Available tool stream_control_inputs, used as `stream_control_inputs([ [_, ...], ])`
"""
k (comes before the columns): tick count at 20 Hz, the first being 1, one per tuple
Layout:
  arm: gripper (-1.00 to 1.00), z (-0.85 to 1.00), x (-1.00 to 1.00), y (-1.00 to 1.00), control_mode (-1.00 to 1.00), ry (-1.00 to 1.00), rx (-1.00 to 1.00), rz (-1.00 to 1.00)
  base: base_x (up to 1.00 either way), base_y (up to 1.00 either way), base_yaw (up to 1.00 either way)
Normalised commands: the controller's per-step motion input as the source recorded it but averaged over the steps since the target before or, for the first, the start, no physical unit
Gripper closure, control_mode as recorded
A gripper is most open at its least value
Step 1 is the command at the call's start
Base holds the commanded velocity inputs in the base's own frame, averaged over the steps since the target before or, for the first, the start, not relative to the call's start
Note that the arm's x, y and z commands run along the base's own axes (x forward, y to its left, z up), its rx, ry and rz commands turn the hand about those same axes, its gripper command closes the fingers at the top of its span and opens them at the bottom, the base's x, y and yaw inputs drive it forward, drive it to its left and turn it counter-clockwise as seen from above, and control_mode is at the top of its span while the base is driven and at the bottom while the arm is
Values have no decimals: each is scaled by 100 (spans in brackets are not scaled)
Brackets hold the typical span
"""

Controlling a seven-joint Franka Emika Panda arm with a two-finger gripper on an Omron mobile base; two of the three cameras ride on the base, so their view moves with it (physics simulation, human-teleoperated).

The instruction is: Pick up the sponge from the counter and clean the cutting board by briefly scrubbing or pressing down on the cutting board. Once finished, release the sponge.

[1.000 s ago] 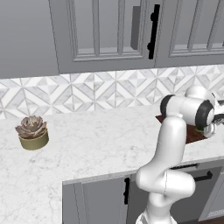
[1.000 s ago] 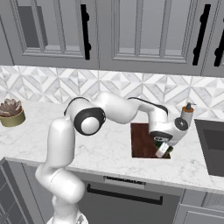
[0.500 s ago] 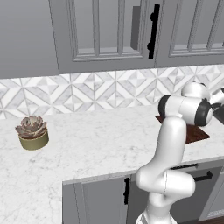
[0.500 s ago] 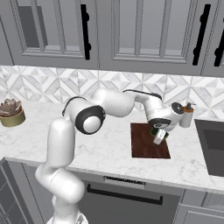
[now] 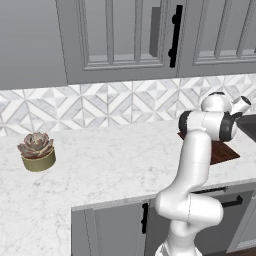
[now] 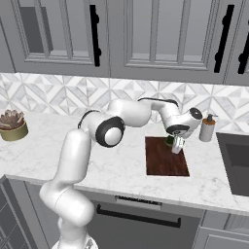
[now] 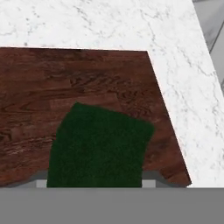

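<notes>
Over the far right corner of the cutting board (image 6: 166,156) is where I now have the gripper (image 6: 176,146), and that is a clear shift: a second ago it hung over the board's near right part, and half a second ago it was already crossing the wood. The arm has swung the hand back toward the wall, near the soap dispenser (image 6: 208,128). The jaws have not changed; they stay pinched close on the sponge (image 7: 98,146), whose dark green face sits low in the hand view with the reddish-brown board (image 7: 78,83) spread beneath it. In the right base view I can just make out a green bit of the sponge (image 6: 170,140) under the wrist.

What this means for me: pickup is done and the sponge has been carried onto the board, so I judge the scrub to be either under way or about to start. I cannot tell whether the sponge is actually pressing the wood or riding just above it. Release is yet to come. The potted plant (image 5: 37,151) sits well apart at the far left.
</notes>
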Motion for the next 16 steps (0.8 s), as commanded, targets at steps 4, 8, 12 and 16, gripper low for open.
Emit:
stream_control_inputs([
  [4, 100, -1, 71, 0, -100, 0, -1, 7, 0, 0, 0],
  [8, 100, -2, 28, 0, -100, 0, -1, 7, 0, 0, 0],
  [12, 100, -16, -1, 0, -100, 0, -4, 13, 0, 0, 0],
  [16, 100, -29, -13, 0, -100, 0, -11, 19, 0, 0, 0],
])
